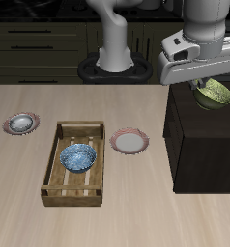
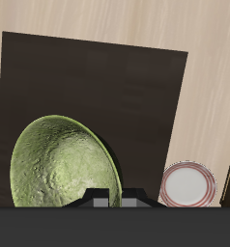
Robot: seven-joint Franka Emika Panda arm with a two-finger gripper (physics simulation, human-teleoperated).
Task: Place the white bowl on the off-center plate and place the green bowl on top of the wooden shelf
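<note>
My gripper (image 1: 206,89) is shut on the rim of the green bowl (image 1: 216,94) and holds it tilted just above the flat top of the dark wooden shelf (image 1: 199,145). In the wrist view the green bowl (image 2: 64,166) hangs over the shelf top (image 2: 98,87), with my gripper (image 2: 102,197) at its rim. The white bowl (image 1: 22,122) sits on the off-center plate (image 1: 9,124), far from the shelf across the table.
A pale slatted wooden tray (image 1: 59,145) holds a blue patterned bowl (image 1: 77,157) mid-table. A second pink-rimmed plate (image 1: 129,142) lies bare between tray and shelf; it also shows in the wrist view (image 2: 187,183). Dark cabinets stand behind the table.
</note>
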